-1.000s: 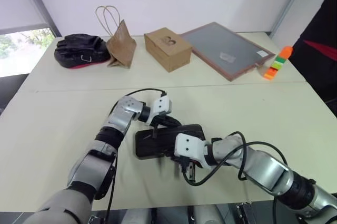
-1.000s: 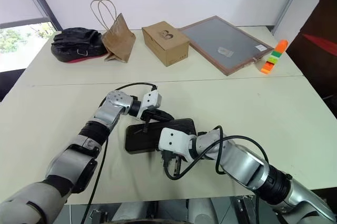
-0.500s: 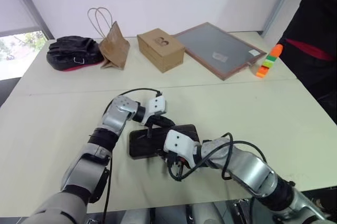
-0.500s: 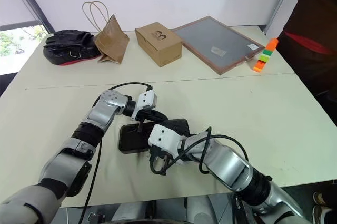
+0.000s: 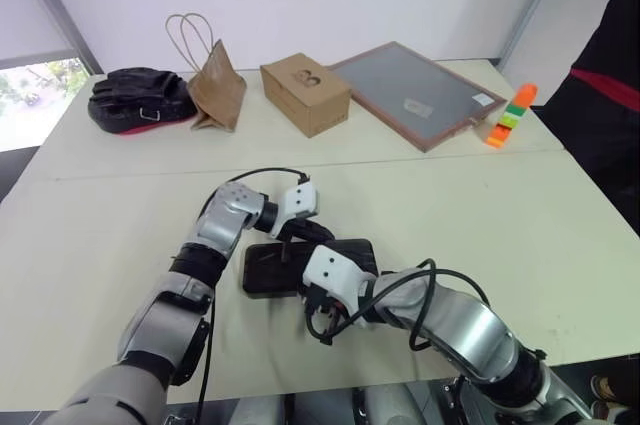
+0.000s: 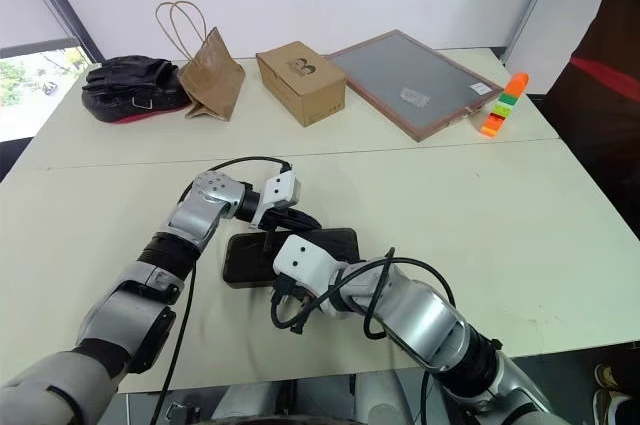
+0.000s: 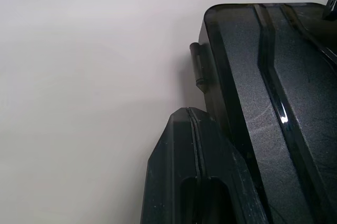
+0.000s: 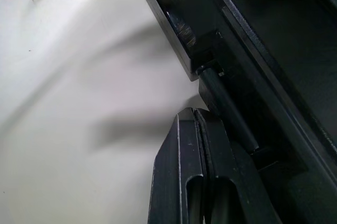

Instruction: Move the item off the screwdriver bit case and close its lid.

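While the screwdriver bit case (image 5: 305, 265) lies low in the middle of the frame with the lid (image 7: 274, 108) down, both closed grippers, left gripper (image 5: 292, 242) and right gripper (image 5: 322, 323), should press its edges gently, so the latch clicks without sliding.

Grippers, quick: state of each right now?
Left gripper: closed, holding nothing, beside the screwdriver bit case.
Right gripper: closed, holding nothing, at the case's near edge.
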`<state>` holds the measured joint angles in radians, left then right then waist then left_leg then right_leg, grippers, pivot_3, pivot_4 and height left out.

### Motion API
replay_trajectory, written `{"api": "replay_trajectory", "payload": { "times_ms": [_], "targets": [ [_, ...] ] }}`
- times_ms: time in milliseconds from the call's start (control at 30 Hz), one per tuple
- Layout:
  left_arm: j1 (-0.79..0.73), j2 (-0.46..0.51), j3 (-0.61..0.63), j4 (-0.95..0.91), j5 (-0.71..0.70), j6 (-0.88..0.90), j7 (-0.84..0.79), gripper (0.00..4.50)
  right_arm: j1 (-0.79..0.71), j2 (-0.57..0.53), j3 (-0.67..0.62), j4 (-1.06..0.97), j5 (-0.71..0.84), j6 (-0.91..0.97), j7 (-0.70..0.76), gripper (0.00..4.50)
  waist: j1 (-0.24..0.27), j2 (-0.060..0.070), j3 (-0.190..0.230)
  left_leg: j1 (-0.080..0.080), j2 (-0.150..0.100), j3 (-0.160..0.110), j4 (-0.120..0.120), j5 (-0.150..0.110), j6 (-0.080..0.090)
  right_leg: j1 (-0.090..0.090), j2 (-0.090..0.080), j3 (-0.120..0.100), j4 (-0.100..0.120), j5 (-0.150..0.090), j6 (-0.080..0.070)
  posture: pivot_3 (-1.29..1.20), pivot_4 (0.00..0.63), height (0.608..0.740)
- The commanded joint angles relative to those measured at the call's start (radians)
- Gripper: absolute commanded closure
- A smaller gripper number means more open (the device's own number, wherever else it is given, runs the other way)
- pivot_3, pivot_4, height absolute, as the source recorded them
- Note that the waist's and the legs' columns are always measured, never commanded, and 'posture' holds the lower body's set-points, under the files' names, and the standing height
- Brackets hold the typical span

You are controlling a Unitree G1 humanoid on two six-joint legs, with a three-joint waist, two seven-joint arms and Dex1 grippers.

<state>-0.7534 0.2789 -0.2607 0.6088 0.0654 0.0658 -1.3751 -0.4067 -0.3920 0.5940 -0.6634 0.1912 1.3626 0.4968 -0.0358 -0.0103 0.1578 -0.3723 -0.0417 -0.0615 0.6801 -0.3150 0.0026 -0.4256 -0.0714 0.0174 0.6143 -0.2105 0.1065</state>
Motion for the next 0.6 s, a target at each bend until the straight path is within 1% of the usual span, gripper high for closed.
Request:
{"api": "replay_trajectory", "payload": {
  "times_ms": [33,433,500,600],
  "targets": [
    [0.103,-0.048,-0.163,0.003,-0.005,0.042,-0.172,4.5,-0.111,-0.073,-0.184,0.098,-0.242,-0.084,-0.276,4.45,0.0,0.0,0.0,0.0,0.0,0.0,0.0,0.0,0.0,0.0,0.0,0.0,0.0,0.0,0.0,0.0,0.15,0.74],
    [0.152,-0.023,-0.193,-0.08,-0.014,0.131,-0.199,4.5,-0.09,-0.148,-0.015,0.167,-0.285,-0.221,-0.367,4.45,-0.009,0.0,0.0,0.003,0.003,0.0,0.0,0.0,0.0,0.002,0.003,0.0,0.0,0.0,0.0,0.0,0.15,0.74],
    [0.155,-0.022,-0.187,-0.084,-0.013,0.127,-0.188,4.5,-0.097,-0.162,-0.001,0.17,-0.285,-0.238,-0.371,4.45,-0.008,0.0,0.0,0.003,0.004,0.0,0.0,0.0,0.0,0.002,0.005,0.0,0.0,0.0,0.0,0.0,0.15,0.74],
    [0.135,-0.047,-0.134,-0.043,-0.024,0.077,-0.122,4.5,-0.093,-0.188,-0.011,0.128,-0.25,-0.267,-0.332,4.45,-0.006,0.0,0.0,0.003,0.005,-0.001,0.0,0.0,0.0,0.001,0.006,0.0,0.0,-0.001,-0.001,0.0,0.15,0.74]
  ]
}}
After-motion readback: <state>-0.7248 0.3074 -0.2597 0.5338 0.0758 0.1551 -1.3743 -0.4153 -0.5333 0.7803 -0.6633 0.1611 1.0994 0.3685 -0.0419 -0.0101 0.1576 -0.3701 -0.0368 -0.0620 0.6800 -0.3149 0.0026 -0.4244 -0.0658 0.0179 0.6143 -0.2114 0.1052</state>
